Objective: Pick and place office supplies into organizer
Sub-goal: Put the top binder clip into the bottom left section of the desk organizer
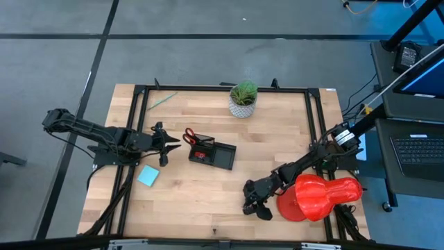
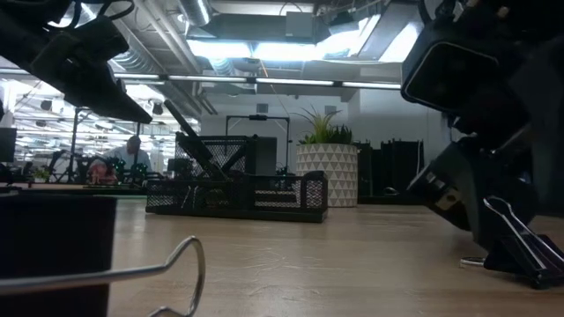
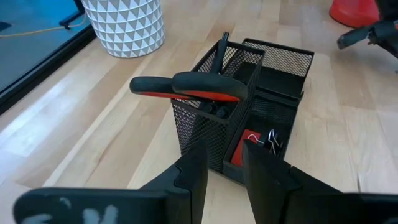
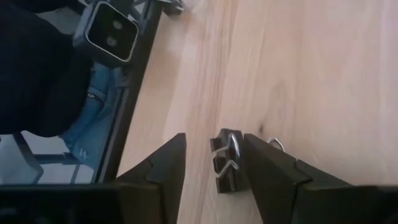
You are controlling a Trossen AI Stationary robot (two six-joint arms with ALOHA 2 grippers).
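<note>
Hovering my right gripper (image 4: 211, 165) low over a black binder clip (image 4: 225, 160) on the worktop (image 1: 208, 201); it lies between parted, empty jaws, long axis along them. Left gripper (image 3: 222, 171), narrowly parted, faces the organizer (image 3: 261, 112).

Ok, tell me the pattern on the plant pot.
The plant pot is white with a raised triangle pattern, clearest in the left wrist view.

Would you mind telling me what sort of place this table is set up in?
Probably an open-plan office or lab used for robot work: a wooden table in a black frame with two arms, a laptop on a side desk, and rows of ceiling strip lights over workstations behind.
</note>
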